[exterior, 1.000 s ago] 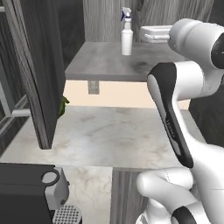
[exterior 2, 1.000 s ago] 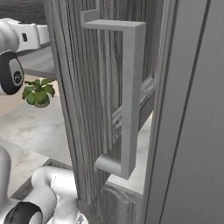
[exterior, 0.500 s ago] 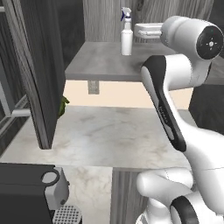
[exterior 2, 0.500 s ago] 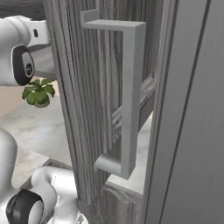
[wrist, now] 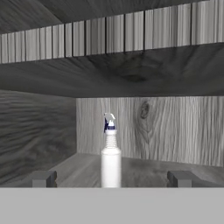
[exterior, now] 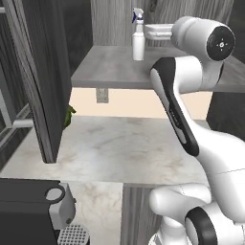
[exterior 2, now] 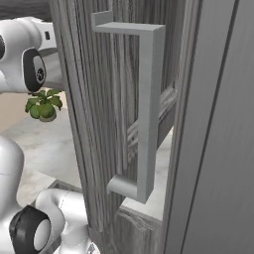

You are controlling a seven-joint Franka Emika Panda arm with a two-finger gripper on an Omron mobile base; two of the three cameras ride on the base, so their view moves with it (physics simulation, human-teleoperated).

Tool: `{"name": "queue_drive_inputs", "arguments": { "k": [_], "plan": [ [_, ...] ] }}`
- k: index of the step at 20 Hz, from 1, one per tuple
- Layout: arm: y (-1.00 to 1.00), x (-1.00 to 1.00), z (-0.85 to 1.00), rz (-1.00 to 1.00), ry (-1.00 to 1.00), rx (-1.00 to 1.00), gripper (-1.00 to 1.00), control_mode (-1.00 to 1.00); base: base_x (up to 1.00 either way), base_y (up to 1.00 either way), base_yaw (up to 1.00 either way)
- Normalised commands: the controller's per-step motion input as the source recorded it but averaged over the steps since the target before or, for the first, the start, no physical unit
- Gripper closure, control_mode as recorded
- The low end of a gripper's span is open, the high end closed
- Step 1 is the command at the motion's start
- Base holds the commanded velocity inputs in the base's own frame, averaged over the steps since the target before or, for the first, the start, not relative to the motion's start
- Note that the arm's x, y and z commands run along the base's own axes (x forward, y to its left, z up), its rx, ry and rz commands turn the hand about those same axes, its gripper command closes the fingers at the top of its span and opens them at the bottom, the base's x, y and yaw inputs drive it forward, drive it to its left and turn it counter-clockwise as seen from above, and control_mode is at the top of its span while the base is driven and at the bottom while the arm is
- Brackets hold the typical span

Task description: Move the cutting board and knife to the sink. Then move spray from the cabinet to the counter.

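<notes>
The white spray (exterior: pixel 138 37) with its blue-and-white nozzle stands upright on the grey shelf of the cabinet (exterior: pixel 107 67). My gripper (exterior: pixel 149 31) reaches in level from the right and stops just short of the bottle. In the hand view the spray (wrist: pixel 111 159) stands straight ahead, centred in the gap of the open gripper (wrist: pixel 112 178). Nothing sits between the fingertips (wrist: pixel 43 178). The marbled counter (exterior: pixel 119 143) lies below the shelf. The cutting board, knife and sink are out of view.
The tall dark cabinet door (exterior: pixel 40 76) hangs open on the left; its grey handle (exterior 2: pixel 149 109) is close up in the right base view. A wall outlet (exterior: pixel 102 94) and a small plant (exterior 2: pixel 43 104) sit by the backsplash. A dark appliance (exterior: pixel 33 206) stands at lower left.
The arm has swung its hand to the left along the shelf, closer to the spray. The jaws stayed open and the bottle has not moved.
</notes>
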Motion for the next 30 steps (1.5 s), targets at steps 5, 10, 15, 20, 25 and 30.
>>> {"name": "queue_drive_inputs", "arguments": {
  "k": [5, 10, 15, 20, 25, 30],
  "plan": [
    [0.0, 0.24, -0.03, 0.0, 0.0, 0.0, -1.0, -1.0, 0.0, 0.0, 0.0],
    [0.0, 0.26, 0.0, 0.0, 0.0, 0.0, -1.0, -1.0, 0.0, 0.0, 0.0],
    [0.0, 0.3, 0.0, 0.0, 0.0, 0.0, -1.0, -1.0, 0.0, 0.0, 0.0],
    [0.0, 0.36, 0.0, 0.0, 0.0, 0.0, -1.0, -1.0, 0.0, 0.0, 0.0],
    [0.0, 0.3, 0.0, 0.0, 0.0, 0.0, -1.0, -1.0, 0.0, 0.0, 0.0],
    [0.0, 0.27, 0.0, 0.0, 0.0, 0.0, -1.0, -1.0, 0.0, 0.0, 0.0]
  ]
}}
